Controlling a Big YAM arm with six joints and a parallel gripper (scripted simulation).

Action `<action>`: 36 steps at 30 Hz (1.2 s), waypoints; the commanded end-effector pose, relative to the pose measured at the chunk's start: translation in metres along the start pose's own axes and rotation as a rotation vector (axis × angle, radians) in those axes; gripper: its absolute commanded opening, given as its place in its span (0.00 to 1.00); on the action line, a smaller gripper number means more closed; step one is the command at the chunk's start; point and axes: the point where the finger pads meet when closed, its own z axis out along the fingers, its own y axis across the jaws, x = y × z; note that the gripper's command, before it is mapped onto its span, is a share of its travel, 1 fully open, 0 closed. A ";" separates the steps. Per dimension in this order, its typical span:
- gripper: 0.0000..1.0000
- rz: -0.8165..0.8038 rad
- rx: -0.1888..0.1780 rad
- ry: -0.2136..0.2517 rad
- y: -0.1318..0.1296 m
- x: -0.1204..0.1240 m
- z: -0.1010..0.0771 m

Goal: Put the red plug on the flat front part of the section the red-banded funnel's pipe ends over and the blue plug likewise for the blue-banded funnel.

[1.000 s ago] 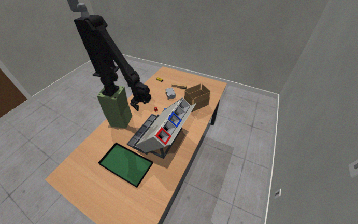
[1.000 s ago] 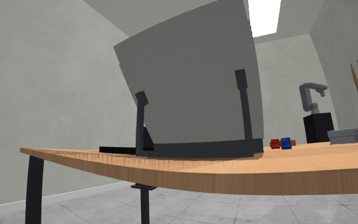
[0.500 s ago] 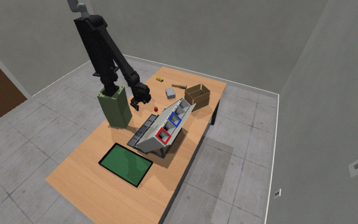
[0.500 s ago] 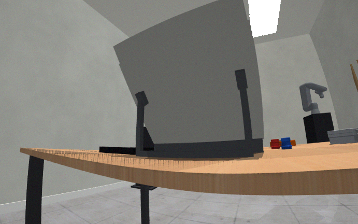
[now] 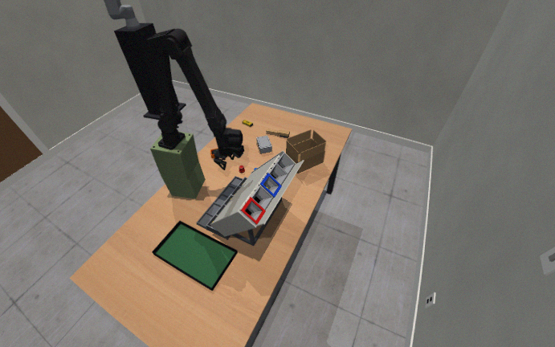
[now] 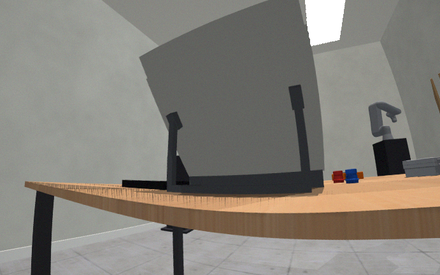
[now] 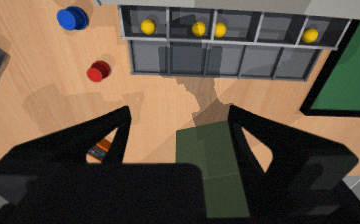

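Note:
My gripper point(image 7: 179, 111) point(image 5: 222, 161) is open and empty. It hangs over the table between the green pedestal point(image 5: 178, 165) point(image 7: 211, 155) and the sectioned catch tray point(image 7: 146, 59) point(image 5: 221, 202). The red plug point(image 7: 98, 71) point(image 5: 241, 168) point(image 6: 338, 176) and the blue plug point(image 7: 72, 18) point(image 6: 351, 176) stand on the table to the left of the tray. Several yellow marbles point(image 7: 147, 26) point(image 7: 309, 35) lie in the tray's back sections, and one section is empty. The tray's flat front parts are bare. The red-banded funnel point(image 5: 253, 210) and the blue-banded funnel point(image 5: 270, 184) sit on top of the tilted grey cover point(image 5: 238, 206) point(image 6: 241, 102).
An orange marble tray point(image 7: 101, 149) point(image 5: 214, 152) point(image 6: 360, 175) lies under my left finger. A green mat point(image 5: 194, 255) point(image 7: 351, 75) lies right of the catch tray. A grey box point(image 5: 263, 144) point(image 6: 425, 166), a cardboard box point(image 5: 305, 149), a wooden stick point(image 5: 277, 132) and a yellow block point(image 5: 246, 123) are at the far end.

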 end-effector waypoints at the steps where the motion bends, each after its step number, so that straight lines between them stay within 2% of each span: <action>1: 0.87 0.071 0.000 -0.030 0.028 -0.011 0.025; 20: 0.87 0.001 -0.001 -0.005 0.042 -0.009 0.035; 35: 0.87 0.041 -0.004 -0.002 0.164 0.039 0.093; 36: 0.87 0.041 -0.004 -0.002 0.164 0.039 0.093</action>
